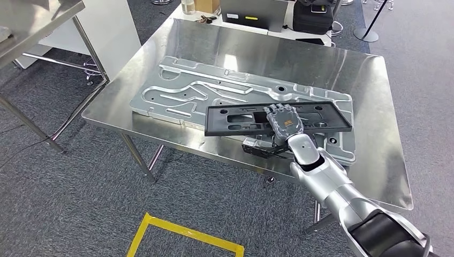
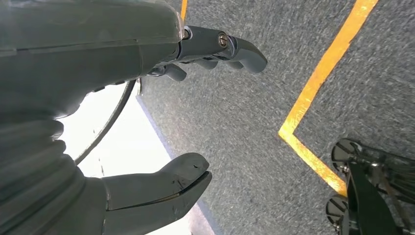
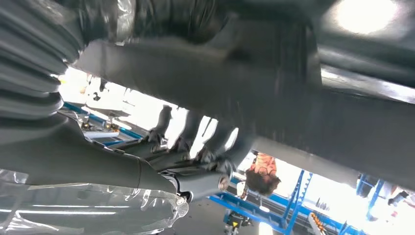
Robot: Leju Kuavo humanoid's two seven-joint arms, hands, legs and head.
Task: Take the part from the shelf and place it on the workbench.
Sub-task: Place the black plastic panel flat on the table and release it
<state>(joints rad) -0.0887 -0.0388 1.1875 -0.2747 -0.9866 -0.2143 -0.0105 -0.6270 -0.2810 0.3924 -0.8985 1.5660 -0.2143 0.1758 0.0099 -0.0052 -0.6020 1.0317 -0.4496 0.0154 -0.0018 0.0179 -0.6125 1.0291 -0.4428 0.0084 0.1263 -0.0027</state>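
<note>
The right robot hand [image 1: 284,121] holds the black plastic frame [image 1: 241,119], a long flat part with cut-outs, its fingers lying over the frame's top face near the middle of the long side. The frame sits over the big silver stamped panel [image 1: 187,93] that lies flat on the worktop [image 1: 369,80], overlapping the panel's near edge. Whether the frame already rests on the panel or hangs just above it cannot be told from the head view.

The step in hand looks like the set-down. To do it well, the frame should come down level, both long ends meeting the surface together, since a grip near the middle lets the far ends tip. It probably should land fully inside the worktop's near edge, which runs just beside the panel on the robot's side; a part left overhanging there could slide off. Only once the frame is supported should the fingers let go, and the hand should lift straight away from the panel so it does not drag the frame.

The underside grip is hidden: the thumb is out of sight below the frame in the head view, and the right wrist view is blurred and too dark to read contact.

The left robot hand [image 2: 186,122] hangs over grey carpet [image 2: 254,127] with yellow floor tape [image 2: 313,93], fingers apart and holding nothing.
</note>
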